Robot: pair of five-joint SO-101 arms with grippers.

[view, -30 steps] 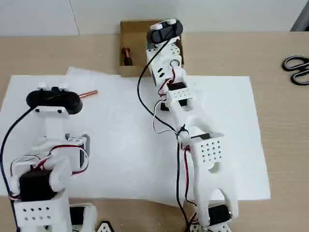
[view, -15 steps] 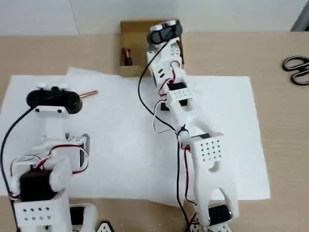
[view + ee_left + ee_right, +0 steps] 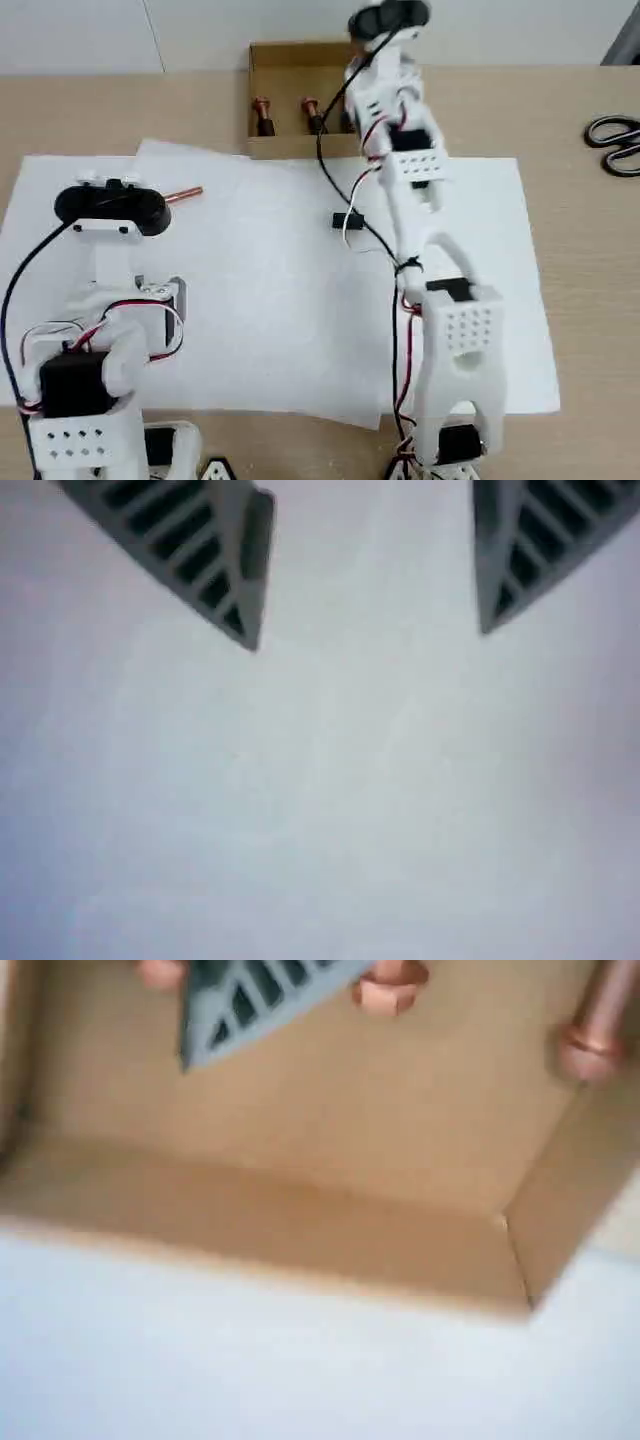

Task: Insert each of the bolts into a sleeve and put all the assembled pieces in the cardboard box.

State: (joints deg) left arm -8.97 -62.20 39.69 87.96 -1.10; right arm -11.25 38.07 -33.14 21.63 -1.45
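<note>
At 12 o'clock on the surface, the cardboard box holds an assembled piece by its 9 o'clock wall and a second assembled piece near its middle, the two lying side by side. The right arm stands over the box's 3 o'clock end. The right gripper hangs above the box floor; whether it is wide or narrow cannot be told. The right wrist view adds detail the high view lacks: an inner corner of the box and copper bolt heads close beside the gripper, contact not determinable.

A loose bolt lies unsleeved on the white paper, just at 3 o'clock of the left arm. A black sleeve lies near the paper's middle, well apart from that bolt, at its 3 o'clock.

The left wrist view supplies what the arm's own body covers from above: the left gripper is spread wide over bare paper, holding nothing, with neither bolt nor sleeve between its jaws.

A pair of scissors lies at the surface's 3 o'clock edge
</note>
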